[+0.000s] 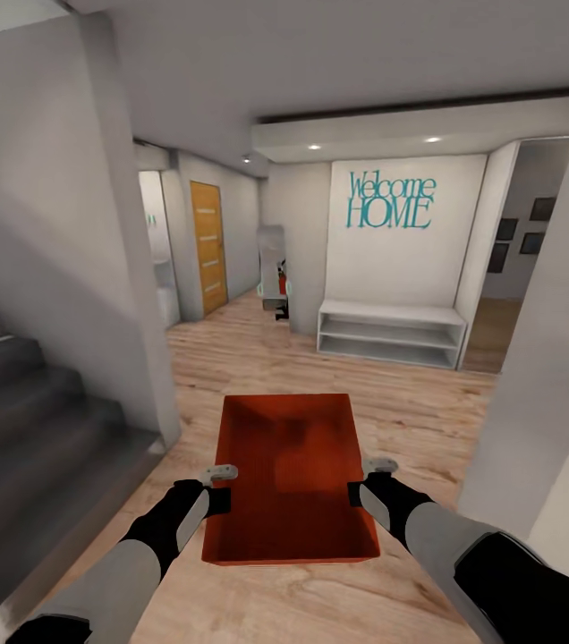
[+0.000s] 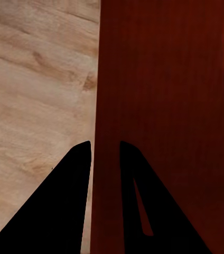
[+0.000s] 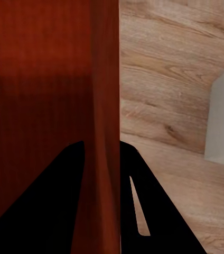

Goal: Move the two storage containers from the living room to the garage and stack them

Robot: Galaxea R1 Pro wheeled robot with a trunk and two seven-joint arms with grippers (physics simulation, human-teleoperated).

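Note:
One red-orange open-top storage container (image 1: 290,478) hangs level in front of me above the light wood plank floor, held by both arms. My left gripper (image 1: 219,487) is shut on its left wall, one finger inside and one outside, as the left wrist view shows with the container (image 2: 165,106) and my left gripper (image 2: 105,145). My right gripper (image 1: 362,483) is shut on the right wall; in the right wrist view the container wall (image 3: 102,106) runs between the fingers of my right gripper (image 3: 102,145). The bin is empty.
Grey stairs (image 1: 25,420) descend at the left beside a grey wall (image 1: 61,224). Ahead stands a white low shelf (image 1: 390,333) under a "Welcome HOME" sign (image 1: 390,200). A wooden door (image 1: 208,246) lies down the left hallway. A pale wall corner (image 1: 544,376) is close on the right.

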